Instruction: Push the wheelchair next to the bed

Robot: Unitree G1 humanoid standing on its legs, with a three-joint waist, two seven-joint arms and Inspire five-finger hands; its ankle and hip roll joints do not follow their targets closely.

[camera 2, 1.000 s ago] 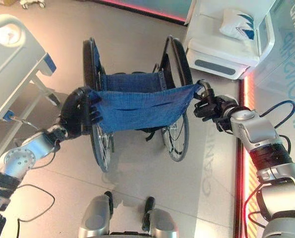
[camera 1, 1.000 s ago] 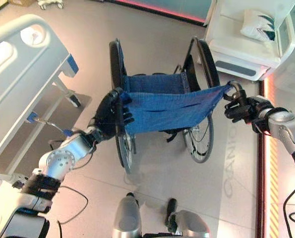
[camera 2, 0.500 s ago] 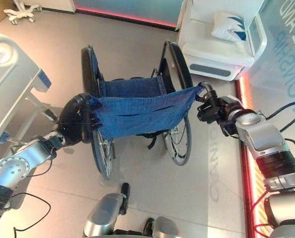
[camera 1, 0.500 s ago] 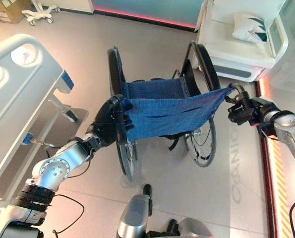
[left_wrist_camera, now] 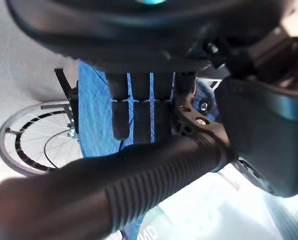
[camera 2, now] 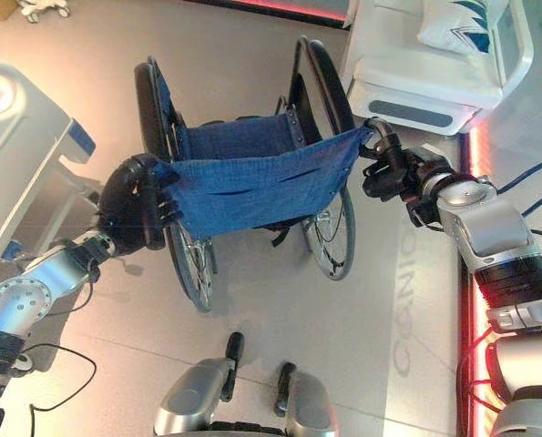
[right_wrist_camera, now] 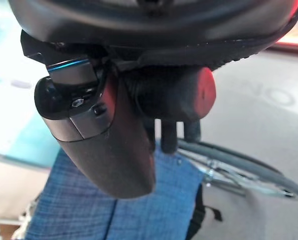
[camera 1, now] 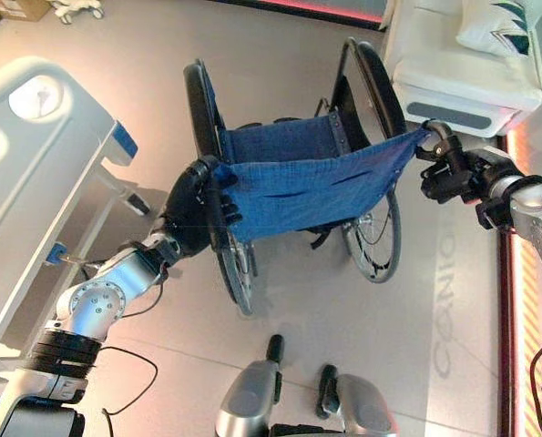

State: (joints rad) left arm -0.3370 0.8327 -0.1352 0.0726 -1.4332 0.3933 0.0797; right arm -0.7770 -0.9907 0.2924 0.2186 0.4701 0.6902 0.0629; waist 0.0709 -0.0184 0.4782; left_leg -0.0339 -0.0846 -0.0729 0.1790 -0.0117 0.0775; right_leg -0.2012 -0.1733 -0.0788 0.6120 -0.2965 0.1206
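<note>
On the grey floor, bed at nine o'clock, our left hand and right hand grip the wheelchair handles; uneven pushing could swing its wheel into the bed frame.

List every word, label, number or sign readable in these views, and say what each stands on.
Grey floor, on the robot's right: large pale letters, too faint to read reliably.
Brown cardboard box: print too small to read.
White pillow: teal pattern, no legible letters.
Blue-fabric wheelchair: no text seen.
</note>
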